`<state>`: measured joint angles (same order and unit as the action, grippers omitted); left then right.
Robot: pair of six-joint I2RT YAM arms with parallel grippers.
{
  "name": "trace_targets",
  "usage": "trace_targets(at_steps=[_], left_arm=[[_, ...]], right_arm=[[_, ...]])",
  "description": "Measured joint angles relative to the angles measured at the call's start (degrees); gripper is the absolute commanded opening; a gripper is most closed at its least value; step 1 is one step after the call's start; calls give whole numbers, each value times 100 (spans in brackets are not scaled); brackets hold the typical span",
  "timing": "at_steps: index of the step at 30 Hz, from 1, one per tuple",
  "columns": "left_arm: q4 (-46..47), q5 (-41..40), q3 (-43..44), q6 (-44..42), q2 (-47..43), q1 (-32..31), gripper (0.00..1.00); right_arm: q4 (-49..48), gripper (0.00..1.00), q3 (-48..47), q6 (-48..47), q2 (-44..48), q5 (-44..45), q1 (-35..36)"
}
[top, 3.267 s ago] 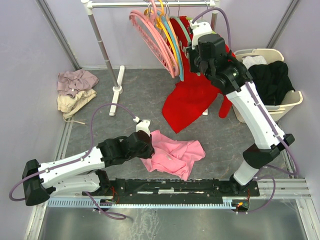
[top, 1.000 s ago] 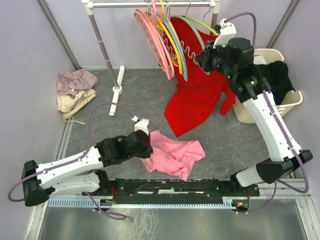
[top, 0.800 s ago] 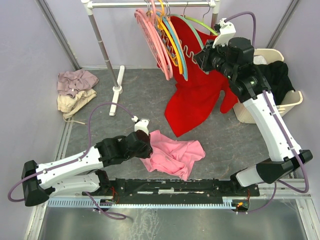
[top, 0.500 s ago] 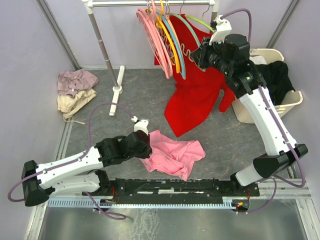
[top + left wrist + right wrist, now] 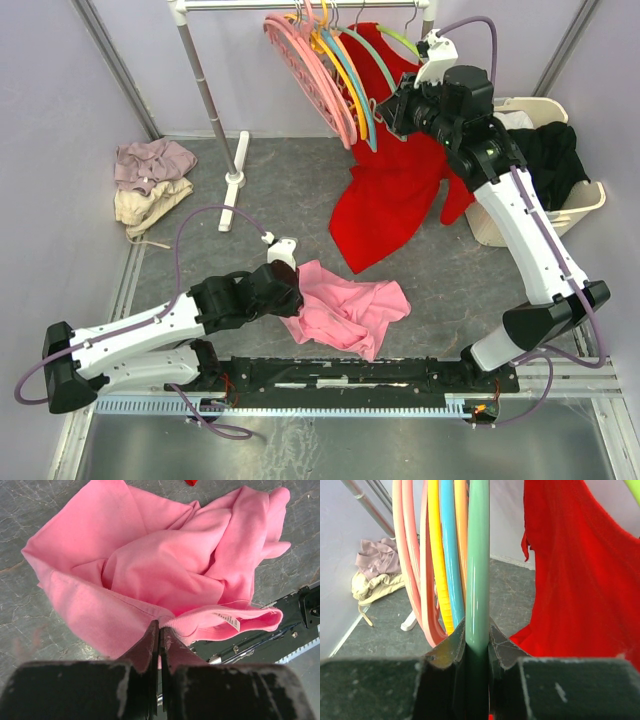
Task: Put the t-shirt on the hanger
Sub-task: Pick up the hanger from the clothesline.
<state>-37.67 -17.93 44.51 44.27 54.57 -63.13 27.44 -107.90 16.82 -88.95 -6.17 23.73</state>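
The pink t-shirt [image 5: 345, 305] lies crumpled on the grey floor in front of the arm bases. My left gripper [image 5: 290, 283] sits at its left edge, low over the floor. In the left wrist view the jaws [image 5: 159, 627] are shut on a ribbed edge of the t-shirt [image 5: 165, 575], with a white label beside them. My right gripper [image 5: 393, 103] is raised at the clothes rail. In the right wrist view it [image 5: 478, 630] is shut on the mint-green hanger [image 5: 478, 555], which runs straight up between the fingers.
Pink hangers [image 5: 310, 70], yellow, blue and orange ones and a lime-green hanger [image 5: 398, 42] crowd the white rack [image 5: 205, 90]. A red shirt [image 5: 385, 200] hangs down to the floor. A beige basket [image 5: 560, 215] of dark clothes stands at the right, and a clothes pile [image 5: 150, 180] lies at the left.
My right gripper has turned and moved slightly up with the mint-green hanger, and the other hangers hang much as before. The left arm and t-shirt have not moved.
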Motion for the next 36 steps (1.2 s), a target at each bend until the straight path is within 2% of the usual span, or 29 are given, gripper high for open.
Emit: trace_targets(at_steps=[22, 36], left_arm=[[-7, 0, 55, 0, 39, 0, 3], [9, 4, 55, 0, 199, 0, 3]], right_arm=[[472, 2, -175, -767, 411, 535, 0], [621, 1, 181, -1025, 925, 704, 0]])
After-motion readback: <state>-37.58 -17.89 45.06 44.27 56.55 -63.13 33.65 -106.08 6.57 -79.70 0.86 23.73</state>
